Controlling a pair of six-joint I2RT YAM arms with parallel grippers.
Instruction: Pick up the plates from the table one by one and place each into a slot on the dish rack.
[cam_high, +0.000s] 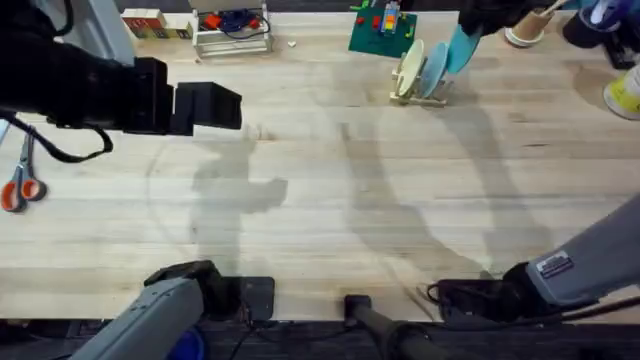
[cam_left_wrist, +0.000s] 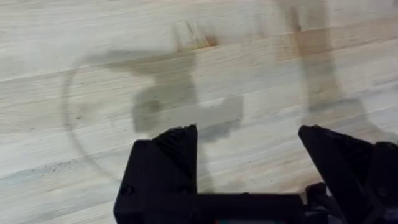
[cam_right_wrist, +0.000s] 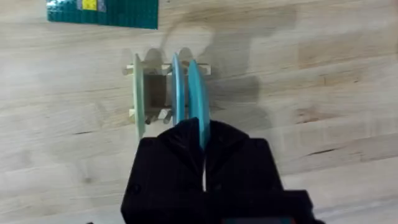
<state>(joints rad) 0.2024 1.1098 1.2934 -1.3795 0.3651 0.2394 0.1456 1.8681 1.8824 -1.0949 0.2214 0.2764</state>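
- The right arm's black two-finger gripper (cam_right_wrist: 203, 146) was clamped narrow on the edge of a small round turquoise plate (cam_right_wrist: 199, 106), seen edge-on from the right wrist camera, the plate standing upright between the fingers.
- That plate stood at the small pale wooden dish rack (cam_right_wrist: 149, 93), just beside a second, paler blue plate (cam_right_wrist: 176, 87) standing in the rack; a cream plate (cam_right_wrist: 138, 99) stood in a slot farther along, apart from the blue pair.
- From overhead, the rack (cam_high: 420, 95) sat at the far side of the light wooden plank table (cam_high: 330, 200), right of centre, with the cream plate (cam_high: 409, 68) and pale blue plate (cam_high: 433, 68) upright in it and the turquoise plate (cam_high: 461, 48) tilted just above and beside them, gripped from the far end.
- Whether the turquoise plate's lower edge had settled between the pegs could not be told.
- The left arm's black gripper (cam_left_wrist: 249, 168) hung over bare wood at the table's left, well apart from the rack, its fingers spread wide around nothing.
- A green building-brick baseplate (cam_right_wrist: 102, 12) lay flat near the rack.
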